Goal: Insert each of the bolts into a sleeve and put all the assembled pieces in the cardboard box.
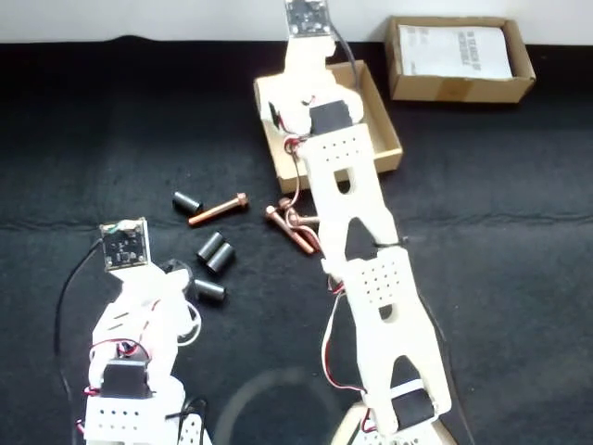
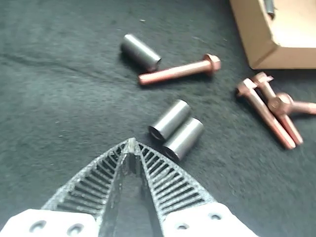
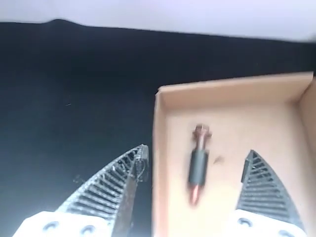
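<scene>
An assembled piece (image 3: 198,165), a copper bolt in a dark sleeve, lies on the floor of the cardboard box (image 3: 227,90). My right gripper (image 3: 196,157) hangs open over it, one finger outside the box wall. On the black mat, my left gripper (image 2: 132,146) is shut on nothing, its tip just short of two sleeves lying side by side (image 2: 177,129). Farther off, another sleeve (image 2: 141,52) lies by a single bolt (image 2: 178,71). Three bolts (image 2: 269,106) are piled near the box corner (image 2: 256,44). A fourth sleeve (image 1: 210,291) lies beside the left arm.
A second cardboard box (image 1: 523,79) holding a printed sheet stands at the back right. The right arm (image 1: 357,213) stretches over the mat and passes beside the bolt pile (image 1: 292,227). A fold runs across the black mat (image 1: 482,306).
</scene>
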### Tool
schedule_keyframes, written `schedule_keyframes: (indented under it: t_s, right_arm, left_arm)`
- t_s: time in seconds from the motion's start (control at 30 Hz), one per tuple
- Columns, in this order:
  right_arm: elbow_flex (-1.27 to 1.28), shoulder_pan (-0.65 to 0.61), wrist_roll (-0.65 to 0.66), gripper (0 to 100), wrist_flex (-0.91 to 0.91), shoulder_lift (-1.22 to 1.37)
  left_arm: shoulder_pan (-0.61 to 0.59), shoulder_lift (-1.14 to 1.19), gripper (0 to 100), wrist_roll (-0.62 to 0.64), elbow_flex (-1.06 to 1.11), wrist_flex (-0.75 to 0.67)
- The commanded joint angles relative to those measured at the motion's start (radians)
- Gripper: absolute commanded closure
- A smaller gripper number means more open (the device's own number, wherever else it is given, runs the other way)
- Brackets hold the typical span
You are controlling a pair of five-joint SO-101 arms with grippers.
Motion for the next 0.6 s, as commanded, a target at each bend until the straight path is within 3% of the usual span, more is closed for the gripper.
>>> schedule_keyframes:
  t_s: [0.0, 0.13, 0.43, 0.57]
  right_arm:
    - [-0.150, -0.030, -0.103, 71.0, 0.193, -0.005]
    - [-0.168, -0.084, -0.152, 71.0, 0.403, -0.007]
    - [-0.166, -0.150, -0.157, 88.7, 0.400, -0.010]
    - [-0.165, -0.200, -0.104, 89.0, 0.401, -0.010]
  left_arm:
    - [-0.064, -0.012, 99, 0.005, 0.021, -0.008]
    - [-0.139, -0.012, 99, 0.005, 0.021, -0.020]
    - [-0.489, -0.012, 99, 0.005, 0.021, -0.132]
    - [-0.588, -0.012, 96, 0.005, 0.021, -0.146]
